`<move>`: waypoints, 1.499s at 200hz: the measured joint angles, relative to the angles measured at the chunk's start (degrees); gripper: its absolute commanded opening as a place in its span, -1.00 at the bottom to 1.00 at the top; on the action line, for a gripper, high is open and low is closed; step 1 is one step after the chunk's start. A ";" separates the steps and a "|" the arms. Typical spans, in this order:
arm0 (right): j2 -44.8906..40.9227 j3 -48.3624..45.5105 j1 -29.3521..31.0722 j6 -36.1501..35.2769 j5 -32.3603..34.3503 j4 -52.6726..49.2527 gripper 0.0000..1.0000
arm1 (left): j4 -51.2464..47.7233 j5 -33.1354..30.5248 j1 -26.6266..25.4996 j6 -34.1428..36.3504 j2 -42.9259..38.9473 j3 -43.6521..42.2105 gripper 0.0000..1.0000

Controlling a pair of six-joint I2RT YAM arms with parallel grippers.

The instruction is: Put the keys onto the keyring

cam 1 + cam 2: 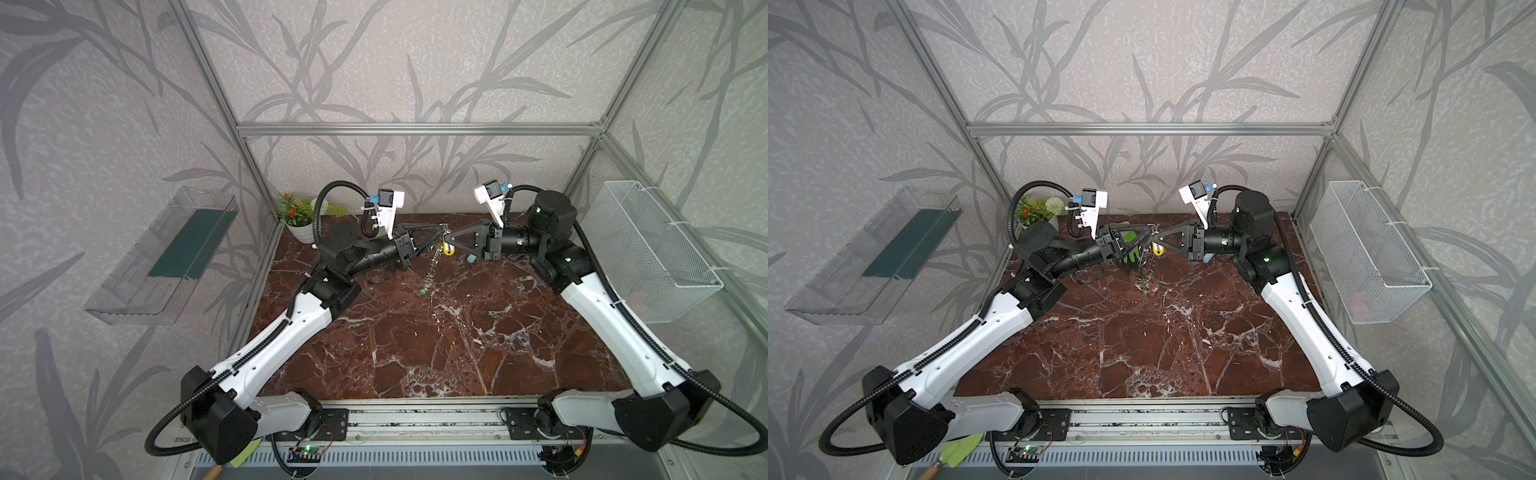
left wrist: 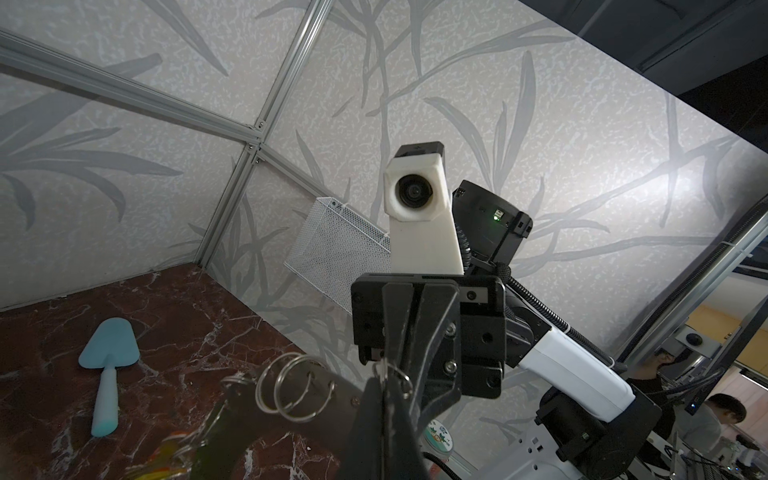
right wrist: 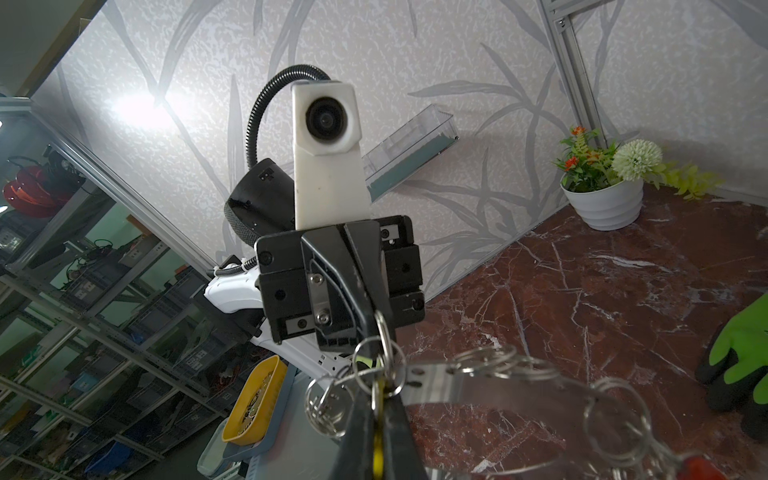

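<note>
Both grippers meet tip to tip above the back of the table in both top views. My left gripper is shut on the rim of the keyring, a flat grey band fringed with wire loops. The keyring hangs down from the grip. My right gripper is shut on a key with a yellow tag, whose wire loop lies against the keyring's rim. Keys with green and red tags dangle at the keyring's low end.
A green-and-black glove lies under the left gripper. A potted plant stands at the back left corner. A pale blue trowel lies near the back. A white mesh basket hangs on the right wall, a clear tray on the left wall.
</note>
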 measured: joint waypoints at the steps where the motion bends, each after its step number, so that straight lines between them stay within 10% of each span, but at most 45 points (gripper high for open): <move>1: -0.02 -0.02 -0.02 -0.02 0.02 0.00 -0.90 | -0.02 0.00 0.00 0.02 0.00 0.00 -1.00; 222: -1.73 -2.78 -2.03 -1.03 1.07 -1.95 -0.98 | -3.89 -0.63 0.90 1.03 -0.85 -0.02 -1.00; 300: -1.33 -2.86 -2.08 0.87 1.25 -1.05 -0.40 | -2.73 -1.05 2.03 0.72 -1.51 -0.02 -1.00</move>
